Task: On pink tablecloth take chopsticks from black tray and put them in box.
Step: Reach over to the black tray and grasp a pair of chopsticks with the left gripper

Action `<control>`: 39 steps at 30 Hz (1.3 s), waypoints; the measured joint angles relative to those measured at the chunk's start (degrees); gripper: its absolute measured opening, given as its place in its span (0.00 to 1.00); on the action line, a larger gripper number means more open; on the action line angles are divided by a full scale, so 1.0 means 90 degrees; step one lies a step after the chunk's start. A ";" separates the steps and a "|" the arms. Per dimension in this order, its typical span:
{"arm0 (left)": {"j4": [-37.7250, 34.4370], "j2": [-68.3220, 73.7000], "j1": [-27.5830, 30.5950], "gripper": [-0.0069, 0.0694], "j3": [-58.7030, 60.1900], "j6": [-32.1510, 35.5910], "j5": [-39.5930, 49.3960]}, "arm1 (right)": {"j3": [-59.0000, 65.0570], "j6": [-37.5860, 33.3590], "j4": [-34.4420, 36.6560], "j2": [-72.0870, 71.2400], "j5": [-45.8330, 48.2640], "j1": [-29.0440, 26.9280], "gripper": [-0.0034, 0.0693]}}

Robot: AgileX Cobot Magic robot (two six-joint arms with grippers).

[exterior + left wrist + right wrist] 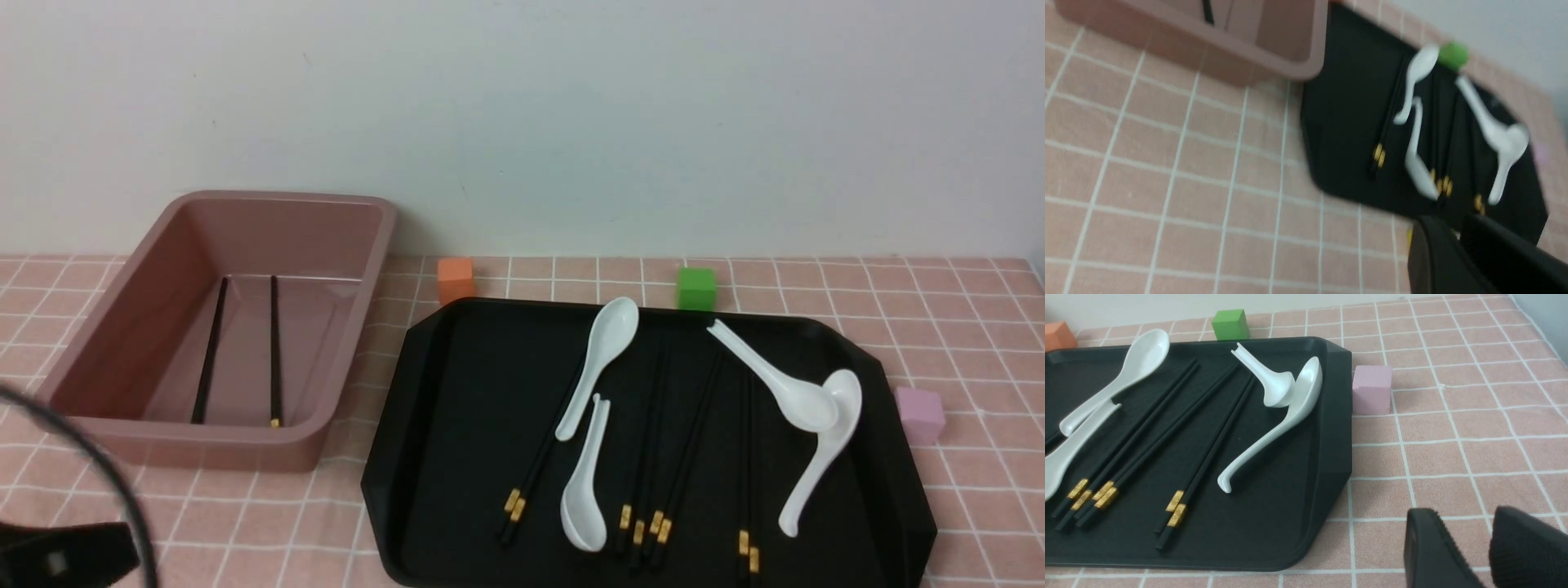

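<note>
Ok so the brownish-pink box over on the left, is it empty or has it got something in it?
Not empty: the box holds dark chopsticks, two showing on its floor in the front view.

Dusty pinks, matte blacks and glossy whites under a pale grey-blue wall [522, 131].
The pink tablecloth [980, 343] carries a grid of thin white lines forming small squares; the black tray [482, 408] is plain, and the box [326, 408], between its 9 and 10 o'clock, is a muted brownish pink; the 8 black chopsticks [1208, 449] on the tray wear gold bands, finely dark-marked on some, the 2 sticks [214, 351] in the box are black, 1 showing gold; 4 spoons [608, 335] are plain white; around the tray, 1 cube [455, 280] is orange at 10 o'clock, 1 block [696, 289] green at 1 o'clock, 1 small cube [920, 416] pinkish lilac at 3 o'clock.
</note>
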 joint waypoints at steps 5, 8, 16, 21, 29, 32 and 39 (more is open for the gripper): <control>0.0082 0.2182 0.0000 0.15 -0.0983 0.0865 0.0450 | 0.0000 0.0000 0.0000 0.0000 0.0000 0.0000 0.38; 0.0104 0.3188 -0.0111 0.07 -0.1302 0.1139 0.0343 | 0.0000 0.0000 0.0000 0.0000 0.0000 0.0000 0.38; 0.0760 0.4561 -0.2115 0.07 -0.2182 0.1098 -0.0115 | 0.0000 0.0000 0.0006 0.0000 0.0000 0.0000 0.38; 0.1446 0.5633 -0.3301 0.07 -0.3067 0.0719 0.0041 | 0.0000 0.0000 0.0006 0.0000 0.0000 0.0000 0.38; 0.2077 0.7510 -0.3775 0.13 -0.4501 0.0540 0.0355 | 0.0000 0.0000 0.0006 0.0000 0.0000 0.0000 0.38; 0.2183 0.8130 -0.3737 0.26 -0.4955 0.0533 0.0574 | 0.0000 0.0000 0.0006 0.0000 0.0000 0.0000 0.38; 0.2535 0.8966 -0.3737 0.55 -0.5562 0.0533 0.0741 | 0.0000 0.0000 0.0006 0.0000 0.0000 0.0000 0.38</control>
